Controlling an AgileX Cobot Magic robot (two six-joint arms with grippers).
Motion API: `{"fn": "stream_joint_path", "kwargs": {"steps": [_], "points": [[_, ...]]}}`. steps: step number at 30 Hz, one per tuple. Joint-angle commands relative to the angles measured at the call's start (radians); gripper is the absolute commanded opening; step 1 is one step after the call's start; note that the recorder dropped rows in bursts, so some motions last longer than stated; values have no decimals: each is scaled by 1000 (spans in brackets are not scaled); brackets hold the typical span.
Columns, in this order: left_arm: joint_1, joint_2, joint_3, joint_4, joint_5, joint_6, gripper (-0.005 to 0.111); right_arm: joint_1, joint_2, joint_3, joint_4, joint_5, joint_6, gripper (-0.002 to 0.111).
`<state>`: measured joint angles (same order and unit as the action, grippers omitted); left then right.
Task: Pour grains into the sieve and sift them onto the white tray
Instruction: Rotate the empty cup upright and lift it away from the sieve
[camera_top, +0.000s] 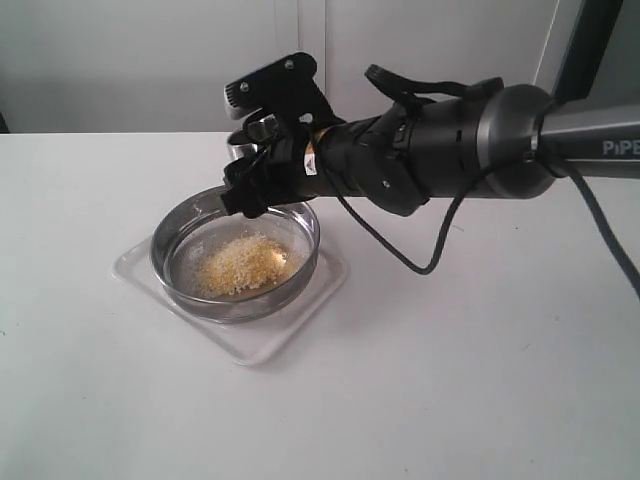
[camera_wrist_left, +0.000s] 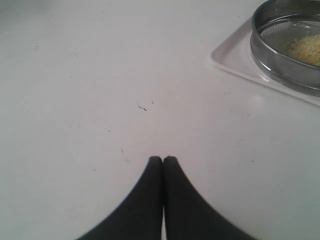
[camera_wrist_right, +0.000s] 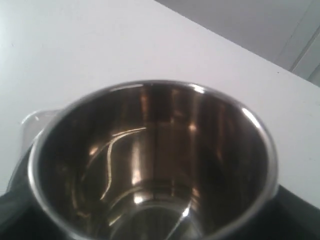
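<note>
tabletop: right end effector seemingly grips steel cup.

1. A white worktop spans the scene, marked by a few small dark specks.
2. A shiny steel cup shows its bare, reflective inside.
3. Pale wall panels stand behind.

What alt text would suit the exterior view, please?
A black robot arm holds in its jaws a small steel cup near the far rim of a wide round steel sieve. The sieve, holding a heap of fine yellow grains, rests on a square white tray.
</note>
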<state>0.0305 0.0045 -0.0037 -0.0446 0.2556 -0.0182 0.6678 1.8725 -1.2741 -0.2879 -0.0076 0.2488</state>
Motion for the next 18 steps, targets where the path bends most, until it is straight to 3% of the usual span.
{"fn": "stream_joint_path", "kwargs": {"steps": [1, 6, 8, 11, 13, 18], "points": [[-3, -4, 4, -6, 0, -3, 0, -21, -38, 48, 8, -137, 96, 0], [-3, -4, 4, -6, 0, -3, 0, -47, -56, 114, -26, -215, 173, 0], [-3, -4, 4, -6, 0, -3, 0, -58, -56, 139, -185, -254, 326, 0], [-3, -4, 4, -6, 0, -3, 0, -112, -54, 145, -760, -429, 879, 0], [-3, -4, 4, -6, 0, -3, 0, -155, -55, 136, -923, -474, 1031, 0], [-3, -4, 4, -6, 0, -3, 0, -199, -55, 136, -973, -480, 1053, 0]]}}
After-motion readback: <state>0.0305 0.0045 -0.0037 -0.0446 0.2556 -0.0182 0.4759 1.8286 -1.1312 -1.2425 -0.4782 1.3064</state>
